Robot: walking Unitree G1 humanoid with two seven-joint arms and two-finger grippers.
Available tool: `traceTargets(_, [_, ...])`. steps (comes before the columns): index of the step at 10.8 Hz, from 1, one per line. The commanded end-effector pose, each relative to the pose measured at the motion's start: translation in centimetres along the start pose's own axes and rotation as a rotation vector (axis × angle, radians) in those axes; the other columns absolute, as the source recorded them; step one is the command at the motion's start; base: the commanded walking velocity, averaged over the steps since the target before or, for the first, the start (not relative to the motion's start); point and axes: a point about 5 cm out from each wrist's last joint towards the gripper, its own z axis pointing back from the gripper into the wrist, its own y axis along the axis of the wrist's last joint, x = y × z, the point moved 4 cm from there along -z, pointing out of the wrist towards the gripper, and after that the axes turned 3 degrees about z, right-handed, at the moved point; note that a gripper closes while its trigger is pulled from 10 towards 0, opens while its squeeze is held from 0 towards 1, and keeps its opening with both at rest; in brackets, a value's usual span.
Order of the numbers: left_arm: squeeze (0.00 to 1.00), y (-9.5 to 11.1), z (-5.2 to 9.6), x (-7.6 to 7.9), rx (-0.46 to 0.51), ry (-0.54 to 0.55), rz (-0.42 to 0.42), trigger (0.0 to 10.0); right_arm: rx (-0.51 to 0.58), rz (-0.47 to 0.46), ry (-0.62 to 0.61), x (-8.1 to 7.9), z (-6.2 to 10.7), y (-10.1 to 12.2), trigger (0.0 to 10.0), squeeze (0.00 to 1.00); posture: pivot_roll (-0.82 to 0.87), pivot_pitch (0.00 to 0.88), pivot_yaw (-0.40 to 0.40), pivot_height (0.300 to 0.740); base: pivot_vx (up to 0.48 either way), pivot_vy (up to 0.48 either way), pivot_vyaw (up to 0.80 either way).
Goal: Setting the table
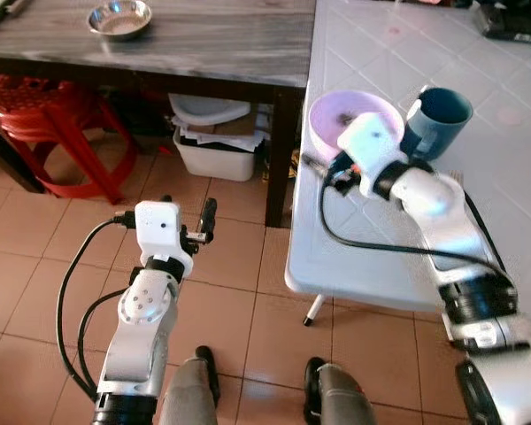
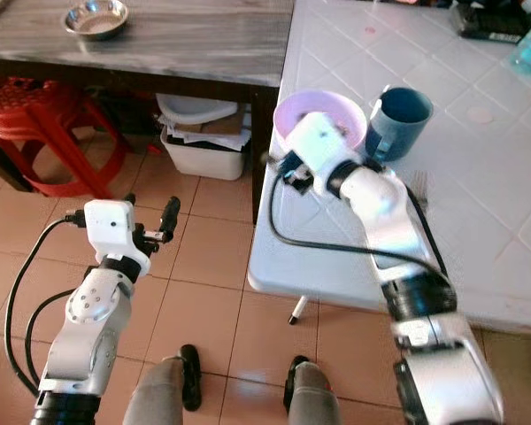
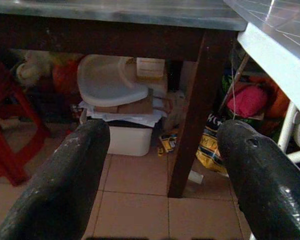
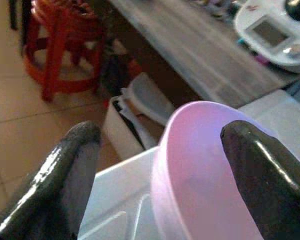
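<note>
While the right gripper (image 4: pixel 155 165) hung wide open over the pink bowl (image 1: pixel 341 115), nothing was gripped, so the setting looked barely begun. That bowl sat centre-right of the frame by the white table's (image 1: pixel 372 266) left edge, with a blue cup (image 1: pixel 438 119) just beside it, leaving little room there. Lower left, the left gripper (image 3: pixel 160 175) idled open above bare floor.

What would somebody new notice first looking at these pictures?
Probably the pink bowl near the white table's corner, with the right hand open at its rim and a blue mug just beside it. Next, the left hand held open over the tiled floor, and a red stool under the wooden table.
</note>
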Motion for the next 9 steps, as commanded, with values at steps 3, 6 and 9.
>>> traceTargets(3, [0.0, -0.8, 0.3, -0.2, -0.039, 0.004, 0.003, 10.0, -0.1, -0.002, 0.078, -0.6, 0.2, -1.7, 6.2, 0.0, -0.04, 0.207, 0.002, 0.74, 0.0, 0.0, 0.0])
traceTargets(6, [0.0, -0.9, 0.2, 0.0, -0.044, -0.011, 0.007, 10.0, -0.164, 0.043, 0.13, -0.8, 0.6, -2.6, 0.0, 0.0, -0.05, 0.206, 0.005, 0.74, 0.0, 0.0, 0.0])
traceTargets(9, [0.0, -0.9, 0.3, 0.0, -0.056, -0.035, 0.003, 10.0, -0.235, 0.025, 0.126, -0.6, 1.0, -3.6, 0.0, 0.0, -0.04, 0.21, 0.004, 0.74, 0.0, 0.0, 0.0])
